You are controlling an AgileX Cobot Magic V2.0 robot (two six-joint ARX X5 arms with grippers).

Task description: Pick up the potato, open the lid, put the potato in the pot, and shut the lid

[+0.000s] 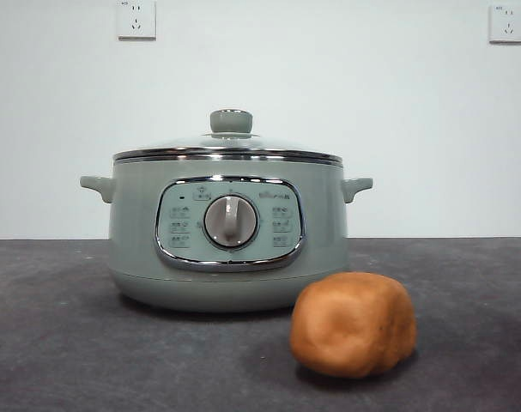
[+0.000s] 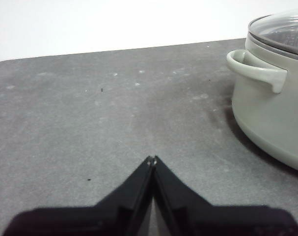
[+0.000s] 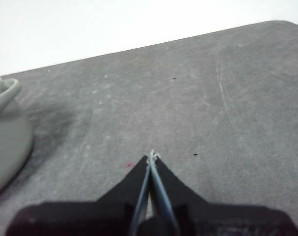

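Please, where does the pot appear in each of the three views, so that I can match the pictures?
Front view: the pot stands in the middle, lid on, behind the potato.
Left wrist view: at the right edge, one side handle and part of the lid showing.
Right wrist view: only a sliver at the left edge.
Shared landmark: the dark grey table, on which the pot stands in all three.

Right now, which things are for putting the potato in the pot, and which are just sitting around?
For the job:
- the potato, on the table in front of the pot
- the pot
- the lid, on the pot
- the left gripper and right gripper, both shut, holding nothing

Just there:
- two wall sockets
- the grey table
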